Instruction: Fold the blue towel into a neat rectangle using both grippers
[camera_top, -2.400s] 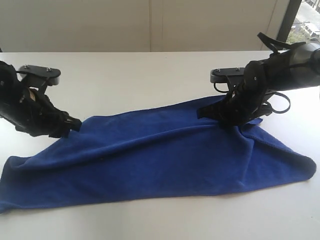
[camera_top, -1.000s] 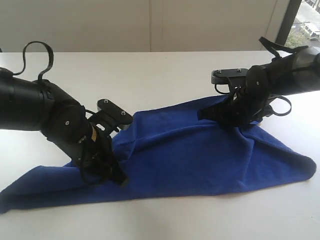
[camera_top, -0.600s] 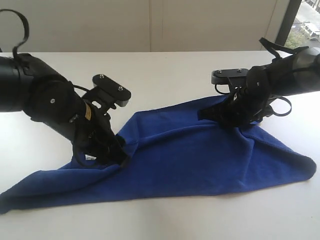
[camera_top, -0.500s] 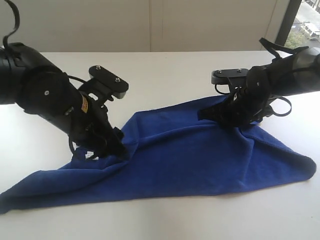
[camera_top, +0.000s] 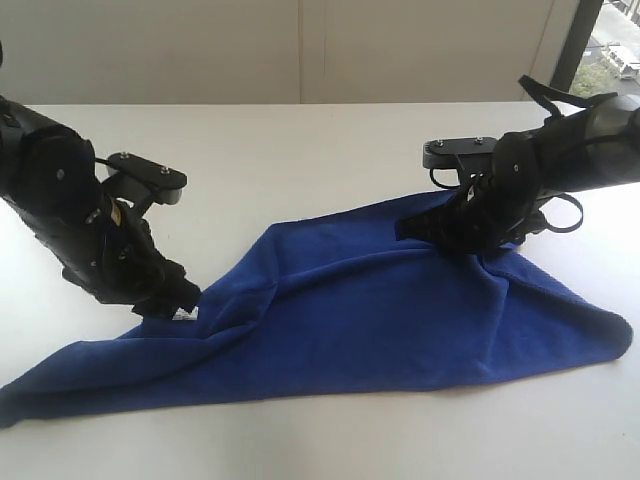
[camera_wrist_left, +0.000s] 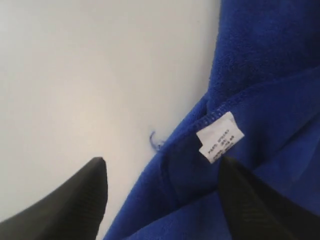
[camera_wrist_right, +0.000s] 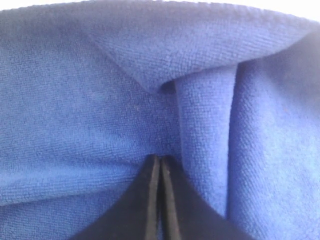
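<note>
The blue towel (camera_top: 400, 320) lies crumpled in a long slanted shape on the white table. Its white label (camera_top: 186, 314) shows at a folded-in corner on the left. My left gripper (camera_top: 172, 303) hovers right at that corner, open. In the left wrist view the label (camera_wrist_left: 220, 142) and towel edge (camera_wrist_left: 280, 60) lie beneath the left gripper (camera_wrist_left: 162, 172), with the jaws wide apart and nothing gripped. My right gripper (camera_top: 455, 240) is shut on the towel, inward of its far edge. In the right wrist view the right gripper (camera_wrist_right: 160, 161) pinches bunched cloth (camera_wrist_right: 75, 100).
The white table (camera_top: 300, 150) runs back to a pale wall. A window (camera_top: 615, 40) shows at the far right corner. The towel's right end (camera_top: 610, 340) reaches close to the table's right side. Bare tabletop (camera_wrist_left: 75, 75) lies beside the left gripper.
My left gripper opened and let go of the towel corner it had carried in, then drew back to the left. The corner now lies folded over, label up. The right arm has not moved.
</note>
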